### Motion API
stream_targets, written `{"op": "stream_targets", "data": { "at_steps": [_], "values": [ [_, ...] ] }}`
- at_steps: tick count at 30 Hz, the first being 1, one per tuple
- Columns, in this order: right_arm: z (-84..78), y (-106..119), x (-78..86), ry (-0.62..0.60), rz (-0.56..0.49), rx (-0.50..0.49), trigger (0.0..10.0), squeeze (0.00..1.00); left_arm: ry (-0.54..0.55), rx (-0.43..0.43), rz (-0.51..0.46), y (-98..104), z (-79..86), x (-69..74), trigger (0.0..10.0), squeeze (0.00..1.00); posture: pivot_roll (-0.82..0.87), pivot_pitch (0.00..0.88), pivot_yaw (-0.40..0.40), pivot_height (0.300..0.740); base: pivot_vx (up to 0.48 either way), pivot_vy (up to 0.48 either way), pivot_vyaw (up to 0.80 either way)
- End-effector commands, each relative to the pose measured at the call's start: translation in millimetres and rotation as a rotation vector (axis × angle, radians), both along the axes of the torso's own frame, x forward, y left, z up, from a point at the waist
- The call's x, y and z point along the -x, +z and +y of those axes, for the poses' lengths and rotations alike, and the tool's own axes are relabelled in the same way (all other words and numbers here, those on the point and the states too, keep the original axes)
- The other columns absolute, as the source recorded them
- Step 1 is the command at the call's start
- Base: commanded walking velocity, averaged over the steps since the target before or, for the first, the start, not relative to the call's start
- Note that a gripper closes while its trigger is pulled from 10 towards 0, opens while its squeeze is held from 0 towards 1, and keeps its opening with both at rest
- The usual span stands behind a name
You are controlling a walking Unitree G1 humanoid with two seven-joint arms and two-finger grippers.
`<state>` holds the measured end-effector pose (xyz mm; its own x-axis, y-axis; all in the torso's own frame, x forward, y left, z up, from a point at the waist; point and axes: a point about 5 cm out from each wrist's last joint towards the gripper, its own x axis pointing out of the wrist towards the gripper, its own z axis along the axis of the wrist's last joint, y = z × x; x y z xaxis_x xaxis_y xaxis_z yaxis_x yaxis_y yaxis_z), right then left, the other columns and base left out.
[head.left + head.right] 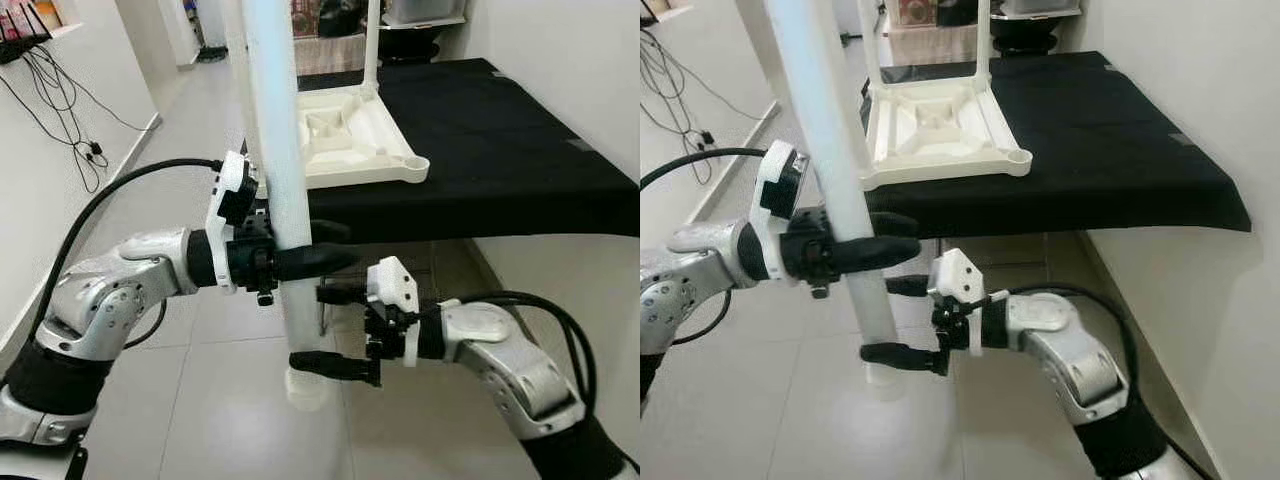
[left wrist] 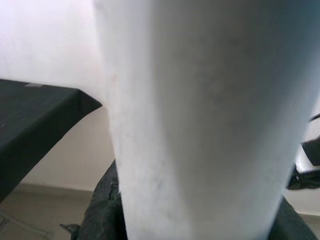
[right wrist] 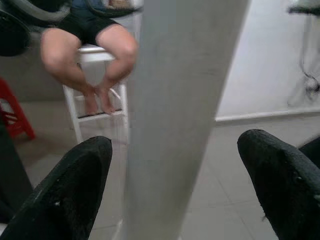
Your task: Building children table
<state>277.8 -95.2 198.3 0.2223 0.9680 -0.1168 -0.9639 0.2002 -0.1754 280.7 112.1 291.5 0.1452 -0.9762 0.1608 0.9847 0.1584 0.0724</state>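
My left gripper [image 1: 348,245] is shut on a long white table leg [image 1: 280,150], holding it upright in front of the black-covered table [image 1: 500,150]. The leg's lower end hangs well above the floor tiles. Lower down, my right gripper [image 1: 310,327] is open, and its two black fingers [image 3: 65,195] straddle the leg [image 3: 175,115] with a gap on each side. A white plastic tabletop [image 1: 350,140] lies upside down on the black cover, with another white leg [image 1: 371,45] standing up from its far corner. In the left wrist view the leg [image 2: 200,125] is very close.
Black cables [image 1: 70,130] hang down the wall at the left. A person sits on a white stool [image 3: 95,45] behind the leg, beside a red stool [image 3: 15,115]. A white wall runs along the right, and the tiled floor [image 1: 180,110] leads into a corridor.
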Motion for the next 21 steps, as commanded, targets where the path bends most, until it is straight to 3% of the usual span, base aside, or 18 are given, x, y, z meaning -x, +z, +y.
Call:
{"op": "stream_targets", "data": {
  "at_steps": [1, 6, 11, 14, 15, 17, 18, 21],
  "values": [
    [9.3, -7, 1.1, 0.009, 0.03, 0.018, 10.0, 0.0, 0.008, 0.007, -0.037, 5, -0.8, -0.3, 0.0, 0.0, 0.01, 0.091, 0.075, 0.74, 0.0, 0.0, 0.0],
    [42.4, -17, 2.5, -0.018, 0.069, -0.029, 10.0, 0.0, 0.003, 0.056, -0.086, 12, -7.5, -3.6, 0.0, 0.0, 0.02, 0.092, 0.076, 0.74, 0.0, 0.0, 0.0],
    [49.0, -19, 2.6, -0.02, 0.053, -0.036, 10.0, 0.0, -0.001, 0.069, -0.096, 13, -9.9, -3.4, 0.0, 0.0, 0.01, 0.091, 0.076, 0.74, 0.0, 0.0, 0.0],
    [52.8, -19, -5.3, -0.08, 0.04, -0.055, 10.0, 0.0, -0.004, 0.083, -0.106, 15, -12.0, -3.5, 0.0, 0.0, 0.02, 0.089, 0.074, 0.74, 0.0, 0.0, 0.0],
    [53.9, -17, -15.2, -0.15, 0.042, -0.101, 1.6, 0.0, -0.005, 0.091, -0.11, 16, -13.4, -3.8, 0.0, 0.0, 0.02, 0.084, 0.072, 0.74, 0.0, 0.0, 0.0],
    [54.0, -15, -17.9, -0.171, 0.037, -0.118, 1.6, 0.0, -0.007, 0.094, -0.11, 16, -13.8, -3.8, 0.0, 0.0, 0.02, 0.084, 0.072, 0.74, 0.0, 0.0, 0.0],
    [54.2, -14, -19.8, -0.182, 0.024, -0.132, 0.0, 0.0, -0.008, 0.096, -0.109, 16, -14.4, -3.7, 0.0, 0.0, 0.02, 0.082, 0.073, 0.74, 0.0, 0.0, 0.0],
    [55.3, -12, -21.0, -0.193, 0.009, -0.141, 0.0, 0.0, -0.008, 0.099, -0.113, 16, -15.1, -4.1, 0.0, 0.0, 0.02, 0.082, 0.073, 0.74, 0.0, 0.0, 0.0]
  ]
}}
